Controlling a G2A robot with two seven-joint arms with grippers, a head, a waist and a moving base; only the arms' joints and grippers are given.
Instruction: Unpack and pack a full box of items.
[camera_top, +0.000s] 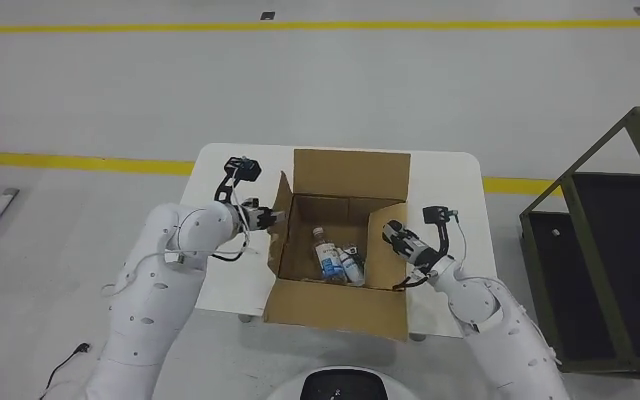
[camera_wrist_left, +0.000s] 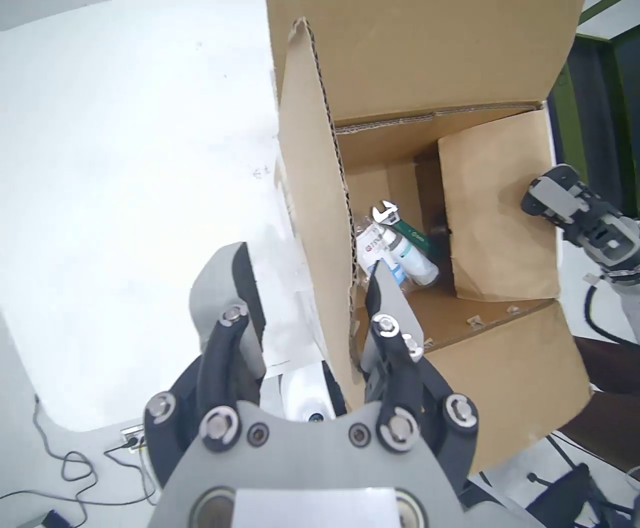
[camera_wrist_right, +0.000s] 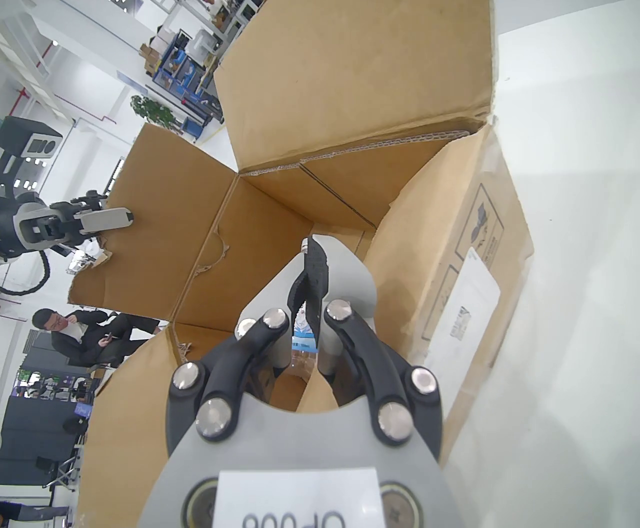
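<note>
Your cardboard box (camera_top: 340, 305) sits open mid-frame on the desk (camera_top: 450, 190), bottles (camera_top: 328, 258) inside. Left gripper (camera_wrist_left: 310, 260) jaws apart, astride the left flap (camera_wrist_left: 320, 200); right gripper (camera_wrist_right: 312, 252) jaws together by the right flap (camera_wrist_right: 425, 210).

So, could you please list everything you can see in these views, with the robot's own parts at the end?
brown cardboard box: one, brown, flaps open, in the middle of the table.
plastic bottles: at least two, white and clear with blue labels, lying on the box floor.
adjustable metal wrench: one, silver head and dark green handle, lying beside the bottles.
white rectangular table: one, white, under the box.
green metal frame: one, dark green, on the floor off the table's right side.
yellow floor lines: two, yellow, beyond the table.
left gripper: one, grey and black, open, astride the box's left flap.
right gripper: one, grey and black, shut, at the box's right flap.
</note>
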